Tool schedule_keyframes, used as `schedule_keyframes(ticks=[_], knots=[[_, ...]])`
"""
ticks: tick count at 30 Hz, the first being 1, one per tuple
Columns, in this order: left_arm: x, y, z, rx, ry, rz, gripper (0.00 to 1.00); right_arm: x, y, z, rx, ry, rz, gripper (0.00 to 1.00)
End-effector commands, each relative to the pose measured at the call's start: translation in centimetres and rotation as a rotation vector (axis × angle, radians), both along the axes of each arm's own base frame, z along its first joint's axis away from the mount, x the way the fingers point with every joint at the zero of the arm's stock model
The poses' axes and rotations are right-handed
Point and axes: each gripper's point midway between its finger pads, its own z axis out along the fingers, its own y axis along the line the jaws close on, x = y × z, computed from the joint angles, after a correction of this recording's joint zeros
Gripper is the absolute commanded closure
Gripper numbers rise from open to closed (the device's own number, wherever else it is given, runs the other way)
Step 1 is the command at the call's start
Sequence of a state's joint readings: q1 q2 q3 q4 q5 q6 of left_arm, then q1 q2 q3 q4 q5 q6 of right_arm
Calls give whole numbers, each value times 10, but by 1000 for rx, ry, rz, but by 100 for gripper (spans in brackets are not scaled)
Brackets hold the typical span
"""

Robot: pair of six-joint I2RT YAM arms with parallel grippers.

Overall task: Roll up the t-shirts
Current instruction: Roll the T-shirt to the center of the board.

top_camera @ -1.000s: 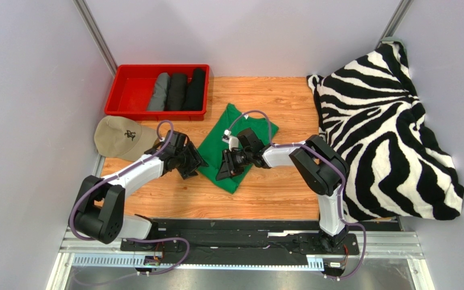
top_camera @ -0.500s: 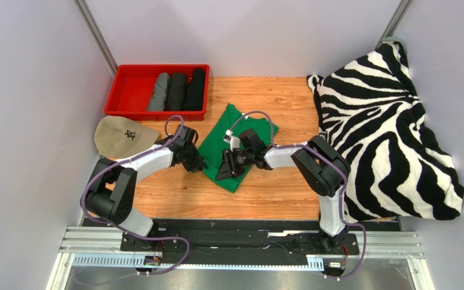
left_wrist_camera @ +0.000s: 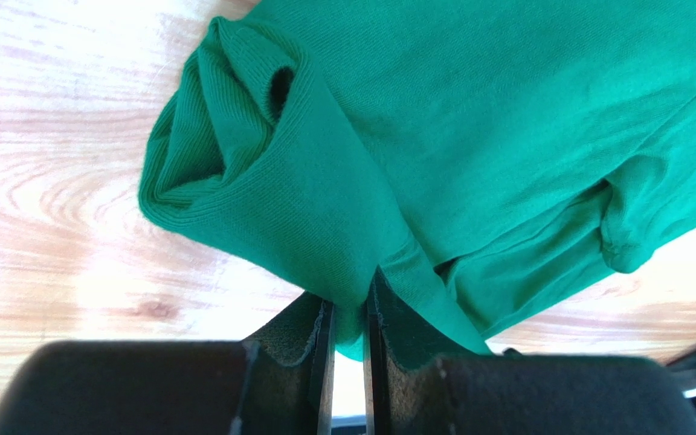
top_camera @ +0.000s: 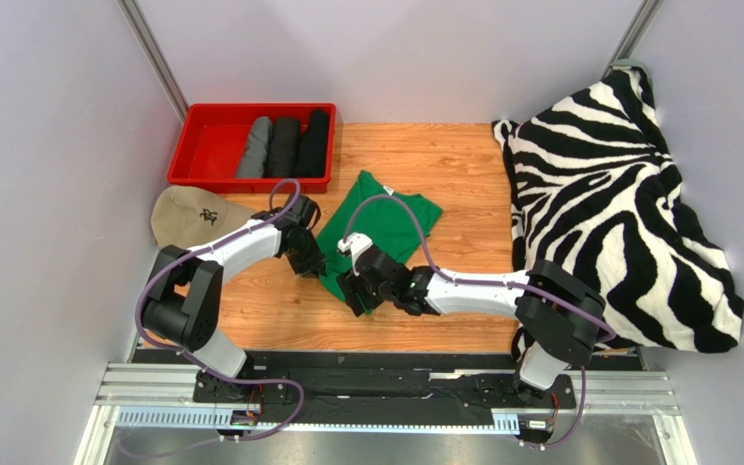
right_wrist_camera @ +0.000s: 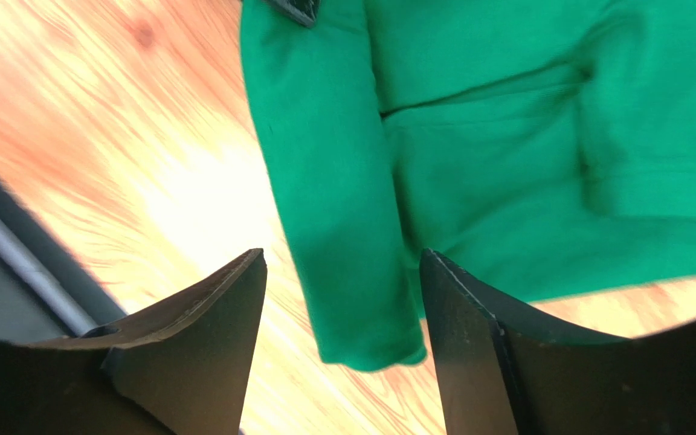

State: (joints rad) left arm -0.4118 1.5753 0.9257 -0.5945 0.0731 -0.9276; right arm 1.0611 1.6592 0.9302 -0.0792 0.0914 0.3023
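A bright green t-shirt (top_camera: pixel 388 221) lies folded lengthwise on the wooden table, slanting from the back right toward the front left. My left gripper (top_camera: pixel 312 268) is at its left edge, shut on a pinch of green cloth (left_wrist_camera: pixel 350 308); a bunched fold (left_wrist_camera: pixel 225 136) sits just beyond the jaws. My right gripper (top_camera: pixel 353 300) hovers open over the shirt's near corner (right_wrist_camera: pixel 361 335), which hangs between the wide-apart jaws without touching them. Three rolled shirts, one dark grey (top_camera: pixel 255 147) and two black (top_camera: pixel 285 145), lie side by side in the red bin (top_camera: pixel 213 179).
A beige cap (top_camera: pixel 190 219) lies left of the left arm, in front of the bin. A zebra-striped blanket (top_camera: pixel 618 203) is heaped along the right side. The black rail (top_camera: pixel 376 373) of the arm bases runs along the near edge.
My left gripper stayed at the shirt's left edge and closed on the cloth. My right gripper opened, let go of the shirt and drew back toward the near corner.
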Motion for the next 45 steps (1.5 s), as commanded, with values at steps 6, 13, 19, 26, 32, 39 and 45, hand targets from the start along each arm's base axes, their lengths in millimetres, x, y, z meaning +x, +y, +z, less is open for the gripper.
schedule_keyframes(ticks=[6,13,19,26,32,39,45], knots=[[-8,1,2,18,55,-63,83,4,16,13,-268,-347,37,31],[-7,-1,2,21,65,-82,83,-4,35,-1,-393,-444,115,29],[-4,-2,5,19,65,-92,83,1,32,-16,-484,-472,132,29],[-4,-3,5,19,69,-102,81,6,22,-30,-555,-473,111,37],[-2,-5,7,9,59,-109,77,4,20,-37,-503,-386,140,57],[13,-7,28,-62,-41,-92,49,-12,27,-38,-263,-83,202,62],[30,3,53,-99,-152,-102,39,-18,27,-39,-67,180,243,64]])
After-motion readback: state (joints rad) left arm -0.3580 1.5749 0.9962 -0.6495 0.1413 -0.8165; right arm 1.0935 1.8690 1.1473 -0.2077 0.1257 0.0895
